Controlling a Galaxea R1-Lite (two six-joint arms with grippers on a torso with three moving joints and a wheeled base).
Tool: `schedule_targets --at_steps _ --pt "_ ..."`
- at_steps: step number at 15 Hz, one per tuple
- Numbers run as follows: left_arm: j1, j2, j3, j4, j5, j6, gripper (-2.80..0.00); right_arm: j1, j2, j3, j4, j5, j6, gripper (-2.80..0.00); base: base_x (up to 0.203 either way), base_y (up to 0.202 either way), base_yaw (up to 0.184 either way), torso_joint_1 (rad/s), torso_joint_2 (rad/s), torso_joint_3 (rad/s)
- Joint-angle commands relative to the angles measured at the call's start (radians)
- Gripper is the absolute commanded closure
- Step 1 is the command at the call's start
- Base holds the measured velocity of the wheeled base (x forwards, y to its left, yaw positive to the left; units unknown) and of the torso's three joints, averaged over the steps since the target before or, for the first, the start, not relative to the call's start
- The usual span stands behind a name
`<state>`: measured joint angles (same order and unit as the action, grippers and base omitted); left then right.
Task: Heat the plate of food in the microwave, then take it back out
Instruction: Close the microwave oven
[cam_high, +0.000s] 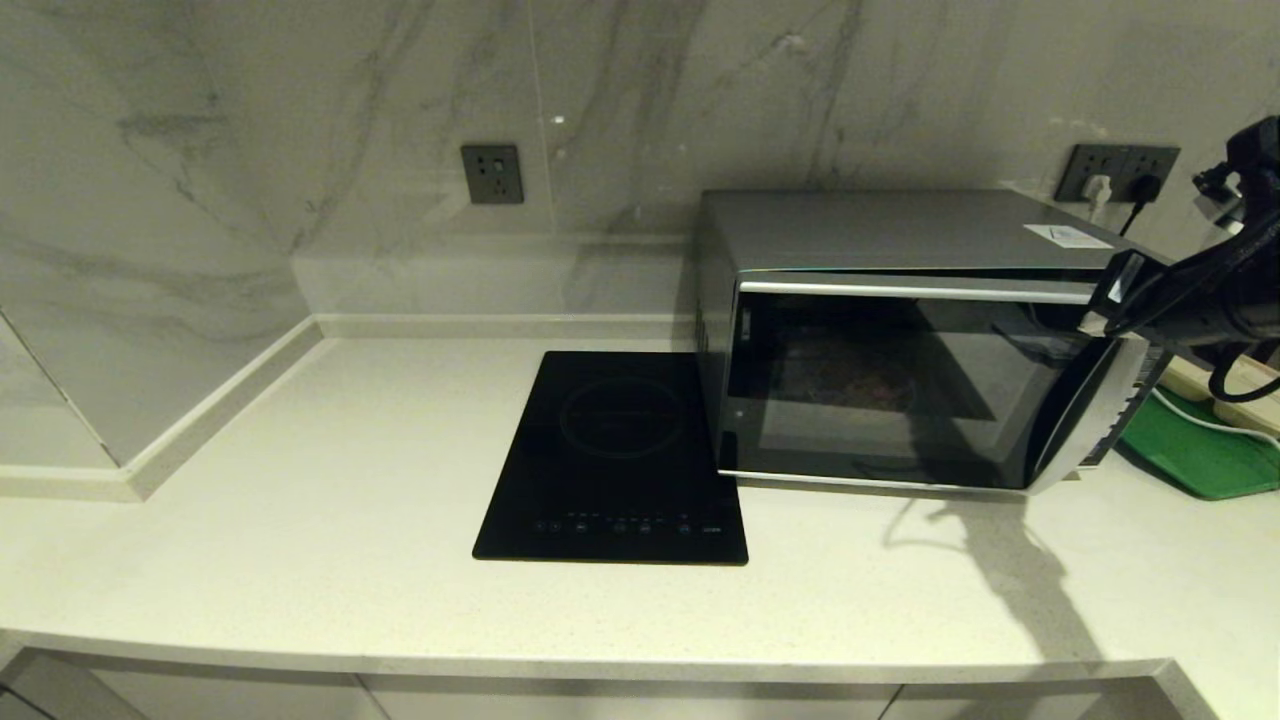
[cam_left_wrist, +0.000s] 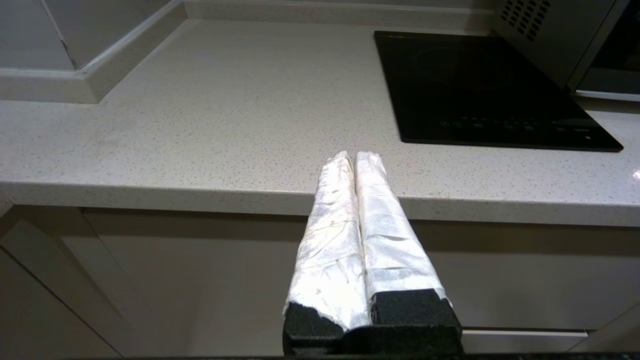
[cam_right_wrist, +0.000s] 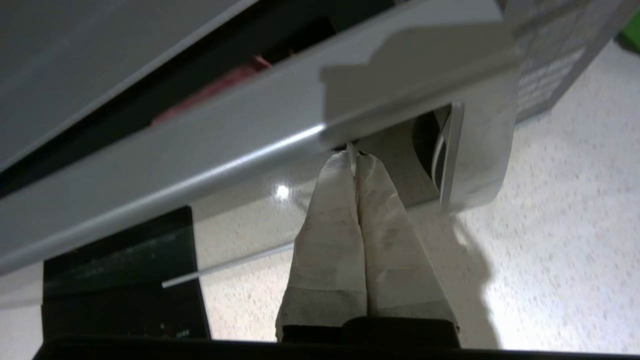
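The silver microwave (cam_high: 900, 235) stands at the right of the counter. Its dark glass door (cam_high: 880, 390) looks slightly ajar, with a dark gap above the door's top edge (cam_right_wrist: 200, 165) in the right wrist view. Through the glass the plate of food (cam_high: 870, 385) shows only dimly, and a pinkish sliver of it (cam_right_wrist: 240, 75) appears in the gap. My right gripper (cam_right_wrist: 354, 157) is shut, its wrapped fingertips against the door's upper corner by the handle strip (cam_high: 1090, 400). My left gripper (cam_left_wrist: 354, 156) is shut and empty, parked low in front of the counter edge.
A flat black induction hob (cam_high: 615, 455) lies just left of the microwave. A green tray (cam_high: 1200, 455) and a white power strip (cam_high: 1230, 385) with cables sit behind the right arm (cam_high: 1200, 290). Marble walls close the back and left.
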<state>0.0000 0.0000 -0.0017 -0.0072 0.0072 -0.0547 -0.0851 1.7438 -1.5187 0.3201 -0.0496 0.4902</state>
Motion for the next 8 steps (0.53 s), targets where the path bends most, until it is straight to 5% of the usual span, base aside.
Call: schedule_targets --at_steps 1,8 --pt "0.000 0.000 0.000 0.000 0.000 -0.001 0.00 -0.001 0.003 -0.003 -0.026 -0.001 -0.002 0.00 0.000 0.000 0.000 0.000 0.00 0.000" --pt "0.000 0.000 0.000 0.000 0.000 -0.001 0.00 -0.018 0.060 -0.020 -0.032 0.004 0.004 0.00 0.000 0.000 0.000 0.000 0.00 0.000"
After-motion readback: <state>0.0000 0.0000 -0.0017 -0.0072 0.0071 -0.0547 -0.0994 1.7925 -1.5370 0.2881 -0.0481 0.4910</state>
